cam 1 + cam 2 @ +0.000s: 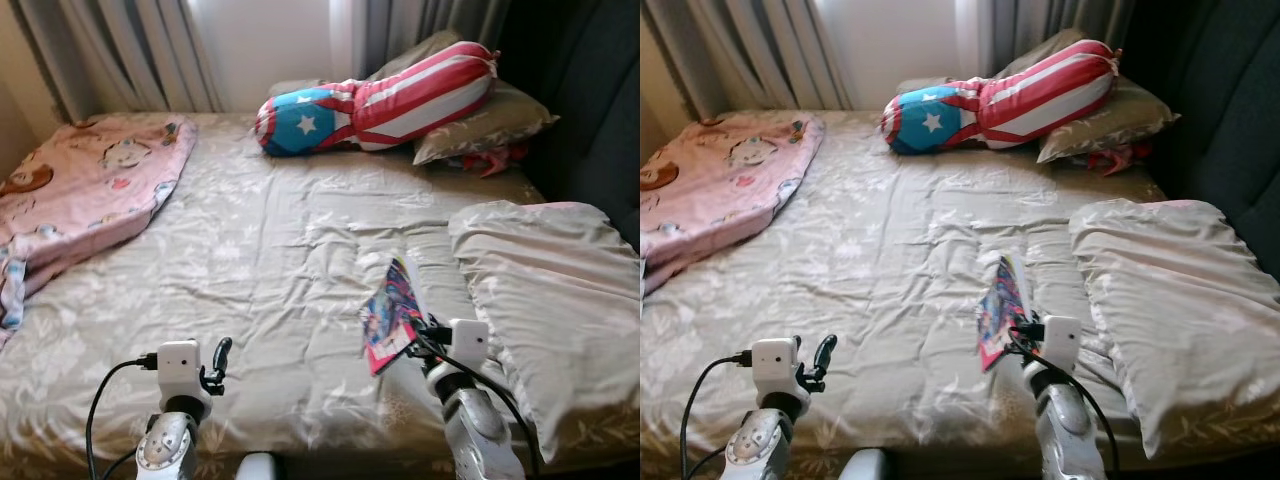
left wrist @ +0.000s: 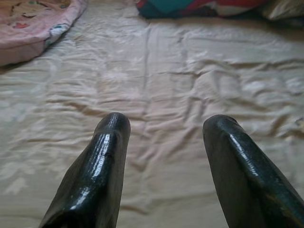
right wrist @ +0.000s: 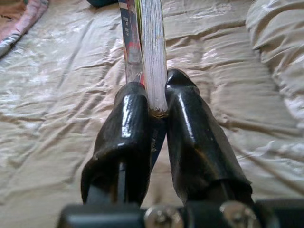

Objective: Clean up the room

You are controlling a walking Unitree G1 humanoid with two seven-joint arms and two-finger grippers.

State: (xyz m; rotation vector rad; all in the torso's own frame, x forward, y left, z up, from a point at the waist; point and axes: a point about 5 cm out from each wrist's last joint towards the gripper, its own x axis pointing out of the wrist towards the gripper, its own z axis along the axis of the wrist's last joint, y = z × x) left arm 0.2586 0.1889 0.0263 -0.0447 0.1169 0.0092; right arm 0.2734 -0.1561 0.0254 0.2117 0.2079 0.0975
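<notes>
A thin colourful book [image 1: 390, 312] stands on edge above the beige bed sheet [image 1: 260, 260], held by its lower corner. My right gripper [image 1: 418, 345] is shut on it; in the right wrist view the two black fingers [image 3: 190, 128] clamp the book [image 3: 145, 52] with its white page edges facing me. My left gripper [image 1: 218, 365] hovers over the near left part of the bed, open, and its fingers [image 2: 102, 166] have nothing between them.
A pink blanket [image 1: 80, 190] lies crumpled at the far left of the bed. A red, white and blue star-patterned cushion [image 1: 380, 105] and a beige pillow [image 1: 490, 120] lie at the head. A large loose pillow [image 1: 550, 290] rests on the right side. Curtains [image 1: 130, 50] hang behind.
</notes>
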